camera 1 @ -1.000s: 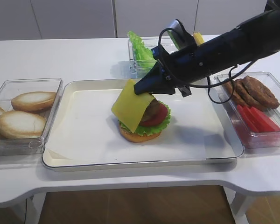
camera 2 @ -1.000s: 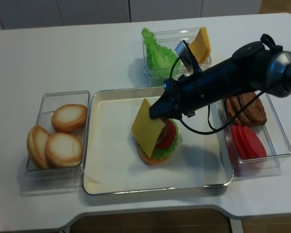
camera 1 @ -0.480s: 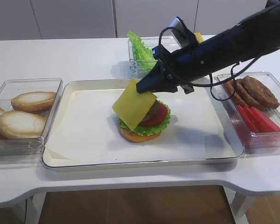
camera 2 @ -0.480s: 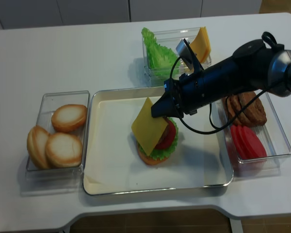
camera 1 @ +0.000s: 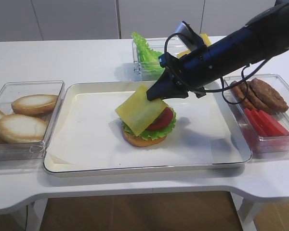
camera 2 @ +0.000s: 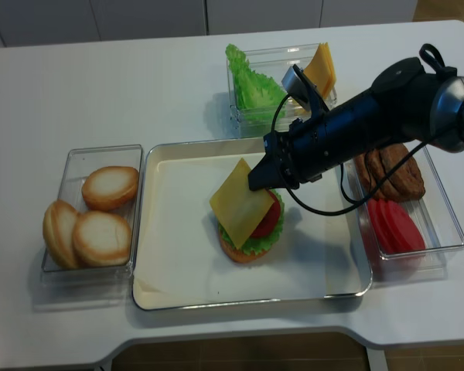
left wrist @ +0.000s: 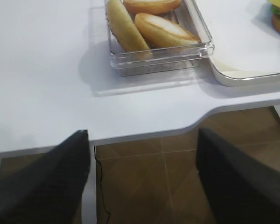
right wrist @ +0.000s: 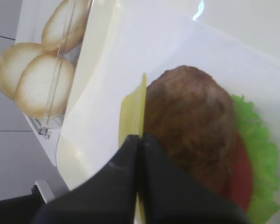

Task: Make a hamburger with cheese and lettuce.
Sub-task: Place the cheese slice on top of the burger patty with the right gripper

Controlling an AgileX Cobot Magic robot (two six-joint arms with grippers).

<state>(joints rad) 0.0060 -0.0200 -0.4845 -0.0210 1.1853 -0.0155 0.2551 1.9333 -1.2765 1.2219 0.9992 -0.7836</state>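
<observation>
The hamburger (camera 1: 145, 135) stands mid-tray: tan bun base, frilly green lettuce (camera 1: 160, 132), tomato and brown patty (right wrist: 191, 126). My right gripper (camera 1: 152, 95) is shut on the top corner of a yellow cheese slice (camera 1: 139, 109). The slice slants down over the left of the stack and hides most of the patty from above. In the right wrist view the gripper (right wrist: 140, 138) pinches the cheese (right wrist: 133, 112) edge-on, just left of the patty. My left gripper (left wrist: 142, 172) is open and holds nothing, out past the table's front left edge over the floor.
A metal tray (camera 1: 149, 168) lined with white paper holds the hamburger. A clear box of bun halves (camera 1: 24, 115) sits to its left. Patties and tomato slices (camera 1: 262, 108) fill a box on the right. Spare lettuce (camera 1: 143, 50) and cheese slices (camera 2: 321, 69) stand behind.
My right gripper has shifted a little right, and the cheese has swung from hanging steeply to lying flatter over the patty. The left arm has not moved.
</observation>
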